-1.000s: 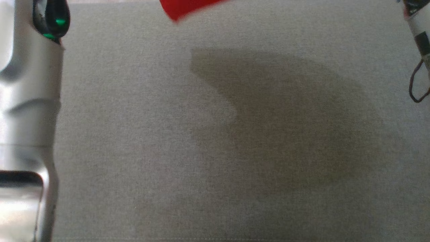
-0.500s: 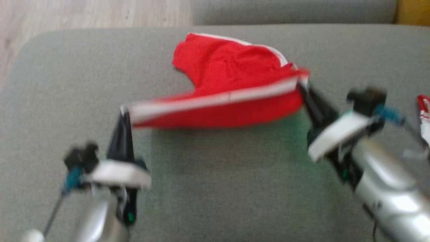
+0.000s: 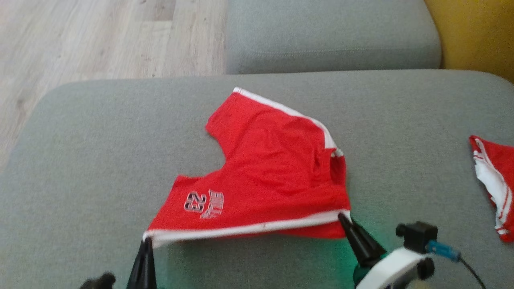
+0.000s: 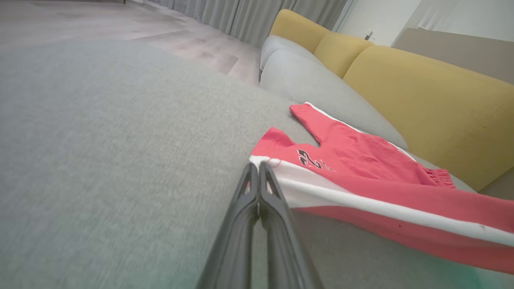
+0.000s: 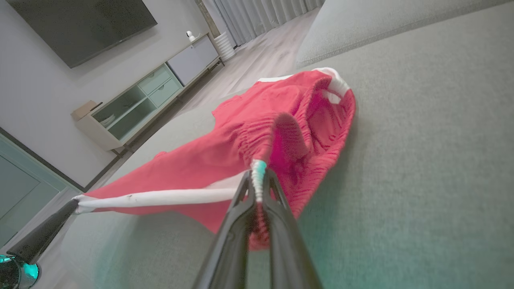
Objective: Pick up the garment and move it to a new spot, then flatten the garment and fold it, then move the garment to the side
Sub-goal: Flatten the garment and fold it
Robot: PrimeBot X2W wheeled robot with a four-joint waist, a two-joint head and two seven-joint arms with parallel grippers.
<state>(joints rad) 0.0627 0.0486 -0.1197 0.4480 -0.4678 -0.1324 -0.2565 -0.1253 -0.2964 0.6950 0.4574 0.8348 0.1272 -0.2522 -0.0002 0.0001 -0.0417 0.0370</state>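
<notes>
The garment (image 3: 265, 172) is a pair of bright red shorts with white side stripes and a "23" print, spread over the grey cushion (image 3: 100, 160). Its near white-striped edge is stretched taut between my two grippers. My left gripper (image 3: 146, 240) is shut on the left corner of that edge, and in the left wrist view the left gripper (image 4: 258, 163) pinches the garment (image 4: 361, 168) at the stripe's end. My right gripper (image 3: 341, 216) is shut on the right corner by the waistband; in the right wrist view the right gripper (image 5: 258, 170) clamps the garment (image 5: 241, 144).
A second red-and-white cloth piece (image 3: 494, 180) lies at the cushion's right edge. Another grey cushion (image 3: 329, 36) sits behind, a yellow sofa back (image 3: 474, 32) at the far right, and wooden floor (image 3: 100, 40) beyond the cushion's left edge.
The head camera has tilted, so the whole picture shifted. The garment, lifted and blurred half a second ago, now lies lower and flatter on the cushion, still held at both corners.
</notes>
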